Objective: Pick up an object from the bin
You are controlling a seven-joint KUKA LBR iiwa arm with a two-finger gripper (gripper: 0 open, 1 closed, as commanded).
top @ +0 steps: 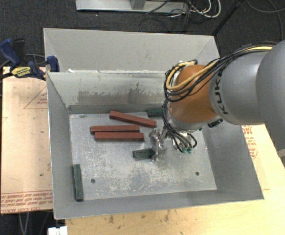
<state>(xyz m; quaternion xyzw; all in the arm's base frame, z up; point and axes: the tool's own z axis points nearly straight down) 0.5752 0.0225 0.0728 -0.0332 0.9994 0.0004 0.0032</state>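
At the bin's left wall point(59, 131): grey metal, sloping down to a scuffed flat floor.

Lower left corner of the floor: a long dark green bar point(76, 182), lying flat and roughly parallel to the left wall, well apart from everything else.

Left of centre, toward the back: three reddish-brown bars.
- The upper flat bar point(115, 129) and the lower flat bar point(119, 136) lie side by side, close enough that they seem to touch along their length.
- The third brown bar point(132, 118) lies just behind them, tilted so that its right end points down toward the hand.

Centre of the floor: a small dark green block point(142, 154), short and squat, flat on the metal. Its right end meets the tip of the hand point(157, 150), and contact looks likely there. The hand points down at the floor just to the right of this block. Cannot tell whether the hand is spread or pressed together, as its tip is small and tangled with wiring. The block is not visibly pinched.

Back of the floor, right of the tilted brown bar: another small dark block point(155, 112), partly hidden by the wrist.

Right: the orange cover point(191, 99) on the wrist, wrapped by yellow and black cables point(179, 77). The thick grey arm point(250, 87) reaches in across the bin's right wall.
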